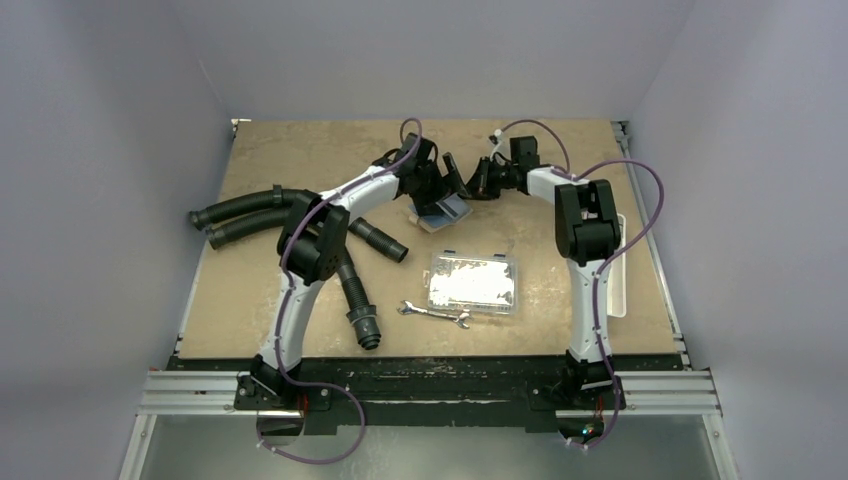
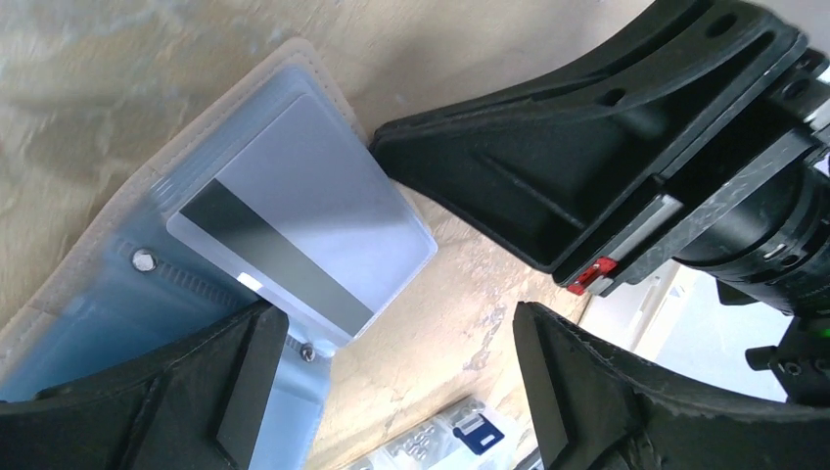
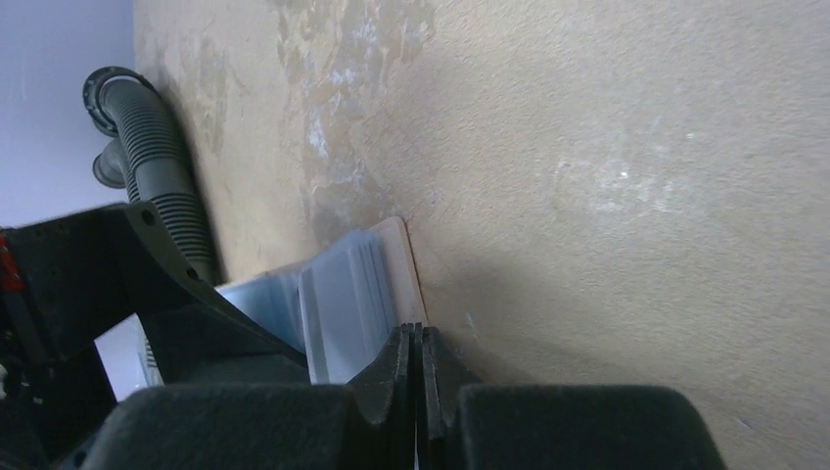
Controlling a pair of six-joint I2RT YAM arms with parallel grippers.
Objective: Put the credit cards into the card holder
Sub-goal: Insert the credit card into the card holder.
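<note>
**Worn tan tabletop (image 1: 300, 150): seating a card**

Upper centre of the top view: card holder (image 1: 443, 212) open flat, one credit card (image 2: 303, 230) across its clear pocket, stripe up, not clearly tucked in. Left gripper (image 2: 396, 382) spread wide above, grasping nothing; right gripper (image 3: 421, 362) clenched, most likely on the holder's tan edge. Next, probably: slide card deeper, squarely, holder pinned.

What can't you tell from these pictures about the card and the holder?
Left wrist: whether the card sits inside a pocket of the card holder or on top; pocket edges too faint.
Top view: how many cards; too small, left gripper overhangs.
Right wrist: whether the right gripper pinches the holder; its shut jaws hide the contact.
</note>
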